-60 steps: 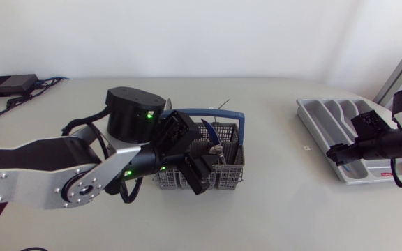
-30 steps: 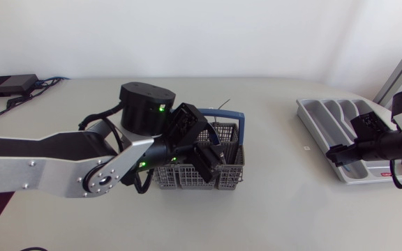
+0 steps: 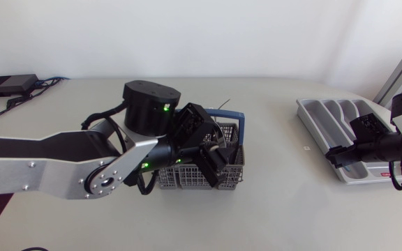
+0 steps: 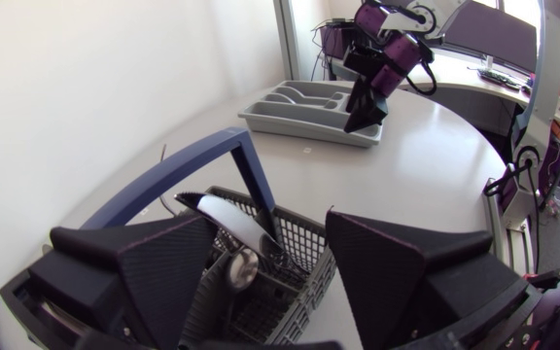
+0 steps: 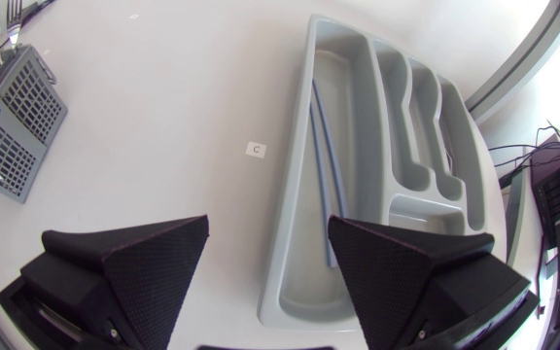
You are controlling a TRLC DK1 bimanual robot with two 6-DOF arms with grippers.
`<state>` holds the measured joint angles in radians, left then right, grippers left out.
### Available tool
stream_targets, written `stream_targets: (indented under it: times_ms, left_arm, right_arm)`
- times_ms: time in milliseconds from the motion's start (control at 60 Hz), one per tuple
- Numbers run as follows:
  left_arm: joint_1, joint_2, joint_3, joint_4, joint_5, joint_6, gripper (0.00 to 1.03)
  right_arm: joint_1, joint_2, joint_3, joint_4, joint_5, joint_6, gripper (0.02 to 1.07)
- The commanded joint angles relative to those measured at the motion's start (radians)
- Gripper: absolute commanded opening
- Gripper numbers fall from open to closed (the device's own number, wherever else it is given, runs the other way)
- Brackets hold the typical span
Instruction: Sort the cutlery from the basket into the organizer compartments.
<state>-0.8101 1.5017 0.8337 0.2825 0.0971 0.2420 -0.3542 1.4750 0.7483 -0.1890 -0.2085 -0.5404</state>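
Jaws of the left gripper (image 4: 270, 238) stand wide open and hold nothing; the fingers straddle one end of the basket (image 4: 285, 282) from above. A spoon (image 4: 241, 268) stands in the basket between the fingers, bowl end up and long axis near upright. Beside it a pale flat piece (image 4: 229, 211) leans against the blue handle (image 4: 188, 165). Whether either finger touches the cutlery cannot be told.

Jaws of the right gripper (image 5: 267, 233) are equally wide open and empty, above the near rim of the organizer (image 5: 295, 209). Two slim blue-grey pieces (image 5: 322, 146) lie side by side in its long compartment, parallel to its length.

In the head view, the left arm's wrist covers much of the basket (image 3: 234, 169). A small white tag (image 3: 306, 148) lies on the table (image 3: 278, 202) between basket and organizer (image 3: 324, 115), which are well apart.
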Motion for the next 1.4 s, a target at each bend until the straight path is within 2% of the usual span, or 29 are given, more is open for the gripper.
stream_targets:
  times_ms: [0, 150, 283, 367, 617, 767, 983, 1383]
  left_arm:
    - [0.003, -0.003, 0.047, -0.011, 0.021, -0.023, 0.73]
    - [0.011, 0.012, 0.081, -0.026, 0.062, -0.041, 0.66]
    - [0.026, 0.054, 0.116, -0.036, 0.062, -0.061, 0.60]
    - [0.031, 0.068, 0.122, -0.036, 0.062, -0.067, 0.60]
    - [0.054, 0.075, 0.125, -0.046, 0.093, -0.098, 0.42]
    - [0.045, 0.068, 0.117, -0.051, 0.110, -0.098, 0.42]
    - [-0.004, 0.078, 0.130, -0.054, 0.121, -0.090, 0.36]
    - [-0.004, 0.161, 0.162, -0.054, 0.121, -0.073, 0.33]
  right_arm:
    - [0.009, 0.011, -0.030, 0.011, -0.002, -0.015, 0.90]
    - [0.011, 0.016, -0.036, 0.020, 0.000, -0.015, 0.90]
    - [0.014, 0.022, -0.041, 0.029, 0.000, -0.015, 0.90]
    - [0.014, 0.024, -0.041, 0.031, 0.000, -0.016, 0.90]
    - [0.014, 0.022, -0.044, 0.029, 0.000, -0.021, 0.90]
    - [0.014, 0.019, -0.046, 0.029, 0.000, -0.023, 0.90]
    - [0.014, 0.015, -0.047, 0.031, 0.001, -0.024, 0.90]
    - [0.020, 0.013, -0.049, 0.033, 0.001, -0.029, 0.90]
